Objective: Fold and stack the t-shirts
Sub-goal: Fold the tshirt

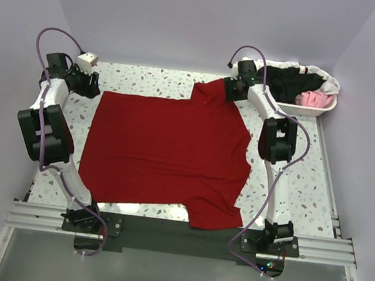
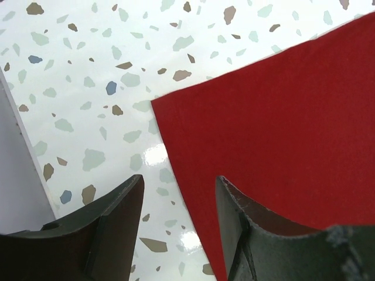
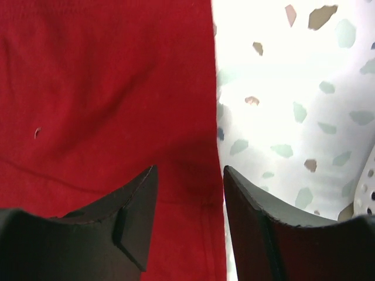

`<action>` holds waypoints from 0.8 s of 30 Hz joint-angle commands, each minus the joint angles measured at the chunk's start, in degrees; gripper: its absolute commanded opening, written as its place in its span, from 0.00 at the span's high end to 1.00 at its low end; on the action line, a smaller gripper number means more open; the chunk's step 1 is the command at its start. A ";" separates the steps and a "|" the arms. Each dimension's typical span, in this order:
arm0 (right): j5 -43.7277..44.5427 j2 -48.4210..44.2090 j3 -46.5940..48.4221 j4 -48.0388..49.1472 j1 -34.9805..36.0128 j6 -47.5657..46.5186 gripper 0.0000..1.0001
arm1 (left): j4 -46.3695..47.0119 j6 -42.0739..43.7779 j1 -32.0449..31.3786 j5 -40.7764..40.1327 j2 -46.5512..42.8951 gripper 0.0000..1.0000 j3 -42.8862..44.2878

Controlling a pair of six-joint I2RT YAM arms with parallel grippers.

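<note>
A large dark red t-shirt (image 1: pixel 166 151) lies spread flat on the speckled table. My left gripper (image 1: pixel 92 87) is open at the shirt's far left corner; in the left wrist view (image 2: pixel 179 190) its jaws straddle the shirt's corner edge (image 2: pixel 176 152). My right gripper (image 1: pixel 226 90) is open at the far right sleeve; in the right wrist view (image 3: pixel 190 178) its jaws straddle the sleeve's hemmed edge (image 3: pixel 208 193). Black (image 1: pixel 292 81), pink (image 1: pixel 314 99) and white (image 1: pixel 329 82) shirts lie in the basket.
A white slotted basket (image 1: pixel 306 112) stands at the far right corner, close beside my right arm; its wall shows in the right wrist view (image 3: pixel 366 193). Walls close in the table on three sides.
</note>
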 commanded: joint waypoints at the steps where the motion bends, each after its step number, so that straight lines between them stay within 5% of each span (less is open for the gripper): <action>1: 1.98 0.74 2.80 6.10 -0.31 2.67 0.46 | 3.62 -1.69 0.43 0.96 2.06 0.43 2.86; 14: -0.57 4.61 4.12 10.32 -0.75 6.28 0.55 | 0.99 -2.92 -0.27 -1.05 11.46 0.41 11.74; 24: -0.92 4.97 4.03 10.41 -0.67 4.52 1.00 | -2.61 -0.64 -0.80 -2.46 21.48 0.41 22.10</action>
